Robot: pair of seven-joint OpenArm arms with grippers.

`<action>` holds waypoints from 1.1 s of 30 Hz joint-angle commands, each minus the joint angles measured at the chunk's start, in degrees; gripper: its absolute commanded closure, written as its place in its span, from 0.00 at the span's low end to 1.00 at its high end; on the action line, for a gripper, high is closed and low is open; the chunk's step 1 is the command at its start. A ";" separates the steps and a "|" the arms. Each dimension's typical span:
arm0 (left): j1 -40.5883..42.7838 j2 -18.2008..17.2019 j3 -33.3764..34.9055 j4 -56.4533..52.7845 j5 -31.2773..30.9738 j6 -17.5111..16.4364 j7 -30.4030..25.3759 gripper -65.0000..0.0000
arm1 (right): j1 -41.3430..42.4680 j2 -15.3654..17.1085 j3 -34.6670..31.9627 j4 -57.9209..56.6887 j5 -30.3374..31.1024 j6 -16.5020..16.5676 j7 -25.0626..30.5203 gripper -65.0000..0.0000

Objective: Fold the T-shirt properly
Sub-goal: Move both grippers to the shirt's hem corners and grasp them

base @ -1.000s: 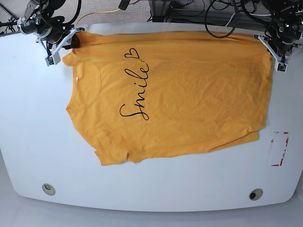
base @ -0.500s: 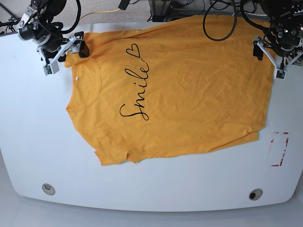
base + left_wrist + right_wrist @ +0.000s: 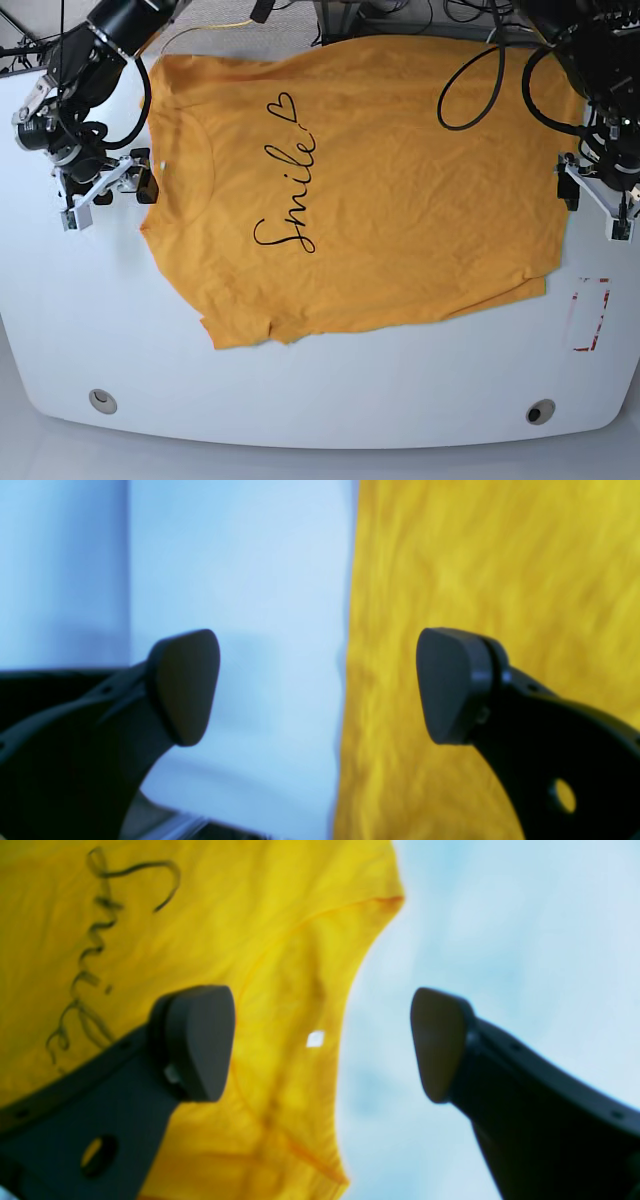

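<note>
The orange-yellow T-shirt (image 3: 400,190) lies spread flat on the white table (image 3: 330,385), collar toward the left, with black "Smile" lettering (image 3: 287,195) and a heart facing up. My right gripper (image 3: 108,197) hovers open beside the collar and left shoulder, with nothing between its fingers. In the right wrist view the right gripper (image 3: 320,1042) straddles the neckline edge of the T-shirt (image 3: 150,930). My left gripper (image 3: 593,205) is open at the shirt's hem side. In the left wrist view the left gripper (image 3: 317,685) spans the T-shirt's (image 3: 500,580) straight edge.
A black cable loop (image 3: 470,90) from the left arm hangs over the shirt's far right part. A red-and-white marked rectangle (image 3: 590,313) sits near the table's right edge. Two round holes (image 3: 102,400) (image 3: 540,411) lie near the front edge.
Both grippers opened and let go of the shirt's far edge, then moved toward the near side along its ends. The far part of the shirt now lies spread out flat.
</note>
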 commanded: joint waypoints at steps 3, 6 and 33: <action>-8.25 -0.90 -0.12 -3.72 -0.07 0.39 -0.86 0.11 | 9.22 2.58 0.08 -11.06 -1.23 0.36 1.07 0.19; -11.15 -0.99 -0.12 -5.57 -0.07 0.47 -0.95 0.11 | 13.52 4.69 0.08 -17.92 -1.49 0.36 1.86 0.19; -22.49 -2.31 2.60 -29.04 -0.07 0.47 -17.74 0.11 | 31.46 17.09 -29.02 -66.27 -1.49 0.36 37.99 0.19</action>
